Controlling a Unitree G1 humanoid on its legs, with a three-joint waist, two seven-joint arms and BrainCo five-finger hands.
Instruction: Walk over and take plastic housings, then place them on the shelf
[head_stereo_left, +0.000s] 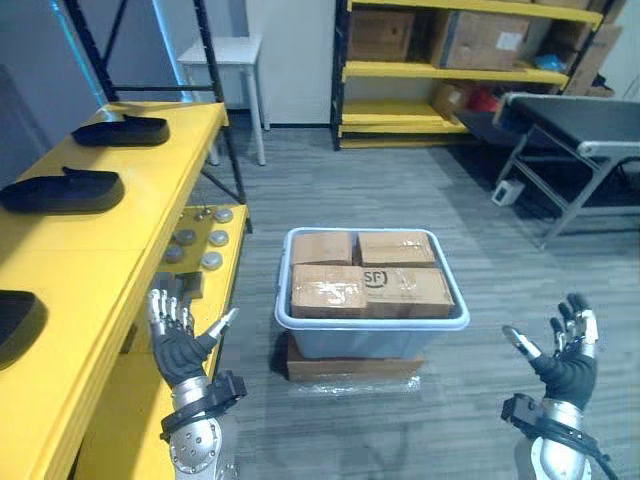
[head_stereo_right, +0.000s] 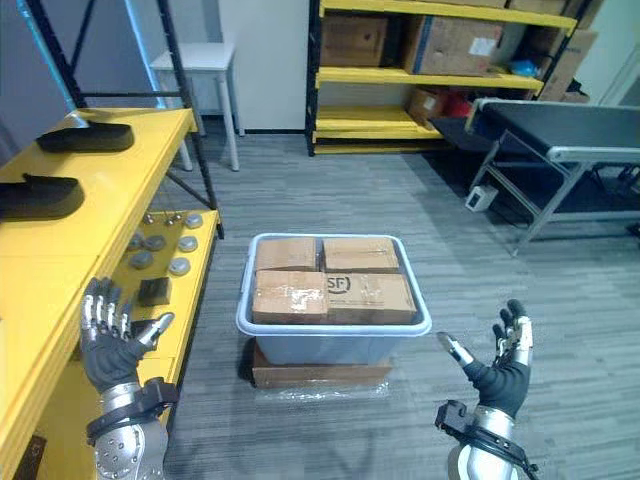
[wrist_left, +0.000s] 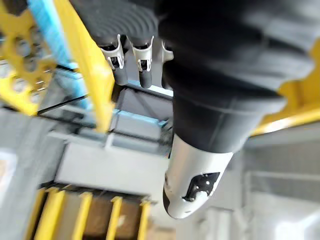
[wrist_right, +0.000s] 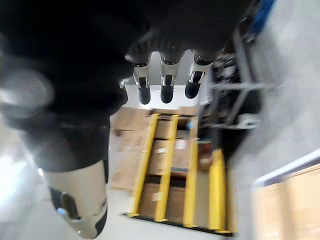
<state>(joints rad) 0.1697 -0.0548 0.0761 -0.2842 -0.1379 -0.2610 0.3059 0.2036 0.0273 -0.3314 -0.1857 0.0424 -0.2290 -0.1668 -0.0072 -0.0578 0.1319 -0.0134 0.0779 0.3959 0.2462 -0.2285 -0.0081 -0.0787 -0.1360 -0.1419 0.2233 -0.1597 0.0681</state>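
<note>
Housings, flat black plastic w/ rounded ends, on smooth yellow shelf.

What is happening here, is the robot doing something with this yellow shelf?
The robot stands beside the yellow shelf with both hands open and holding nothing. The left hand is raised next to the shelf edge, and the right hand is raised over the floor. Black plastic housings already lie on the shelf top. A grey bin filled with cardboard boxes sits on a cardboard box on the floor in front.
</note>
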